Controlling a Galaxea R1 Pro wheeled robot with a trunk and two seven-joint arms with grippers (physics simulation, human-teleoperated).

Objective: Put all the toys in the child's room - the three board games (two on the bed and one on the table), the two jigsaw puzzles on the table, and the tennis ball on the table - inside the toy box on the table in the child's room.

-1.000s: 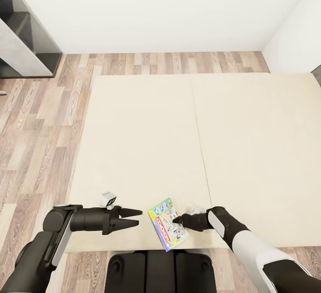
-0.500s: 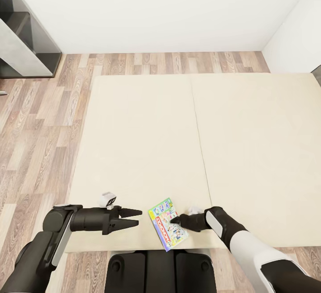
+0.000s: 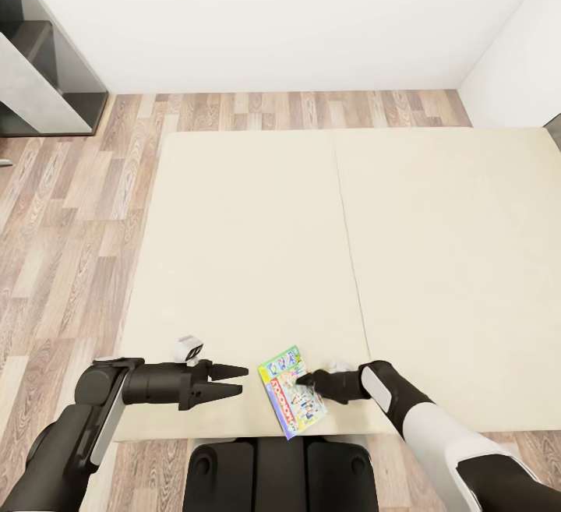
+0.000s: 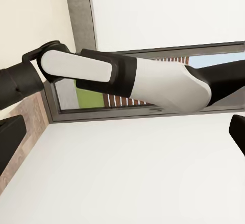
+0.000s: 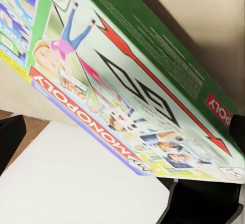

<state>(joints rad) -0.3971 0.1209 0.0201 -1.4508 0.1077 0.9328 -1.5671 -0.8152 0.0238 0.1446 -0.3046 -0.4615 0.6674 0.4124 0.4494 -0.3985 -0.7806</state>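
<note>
- Against the earlier head views, the black left gripper [image 3: 234, 381] has not moved: it hovers over the near left part of the wide beige two-section mattress of the bed [image 3: 257, 247], jaws parted and empty.
- The flat green-edged printed board game box with the red "Monopoly" banner [image 3: 291, 391] lies tilted at the bed's near edge, its lower corner at or just past the mattress rim; its place looks unchanged.
- The black right gripper [image 3: 305, 379] has crept a little leftward and now sits over the box's right half. In the right wrist view the box [image 5: 122, 86] fills the space ahead of the dark fingertips [image 5: 10, 134], which stand apart; whether they touch the cardboard is hard to judge.
- Open room: the mattress beyond the box is bare out to its far edge, and wood-plank floor [image 3: 70, 224] borders the bed on the left.
- The dark grey shelf unit [image 3: 39, 68] stands well apart at the far left, against the white wall.
</note>
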